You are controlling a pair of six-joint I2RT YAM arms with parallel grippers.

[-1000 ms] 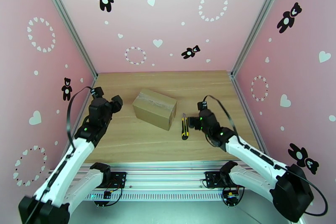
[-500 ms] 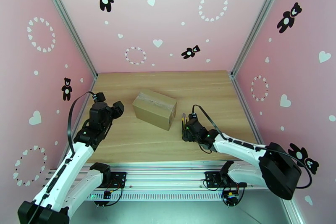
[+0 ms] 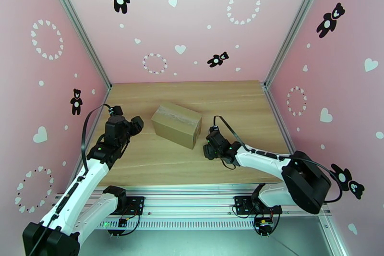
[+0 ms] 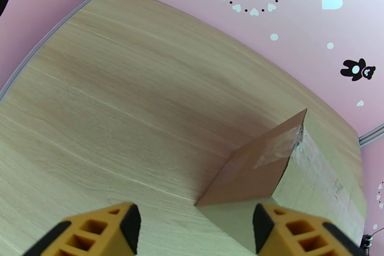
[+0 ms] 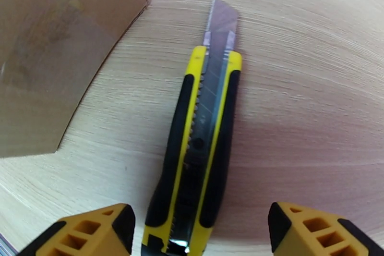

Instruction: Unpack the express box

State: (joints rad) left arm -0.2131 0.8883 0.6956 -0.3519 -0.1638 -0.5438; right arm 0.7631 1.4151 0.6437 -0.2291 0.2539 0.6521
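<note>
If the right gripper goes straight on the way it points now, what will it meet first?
Most likely the utility knife: its handle lies on the table in line between the open fingers of the right gripper. The gap above it is hard to judge.

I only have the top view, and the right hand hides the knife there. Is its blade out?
Observer: Yes. The right wrist view shows the knife with its blade extended, pointing away from the right hand.
Operator: Is it gripped?
Observer: No. That hand is open, one finger either side of it, gaps on both.
Operator: And the other arm?
Observer: The left hand is open too, facing the box at its taped end.
</note>
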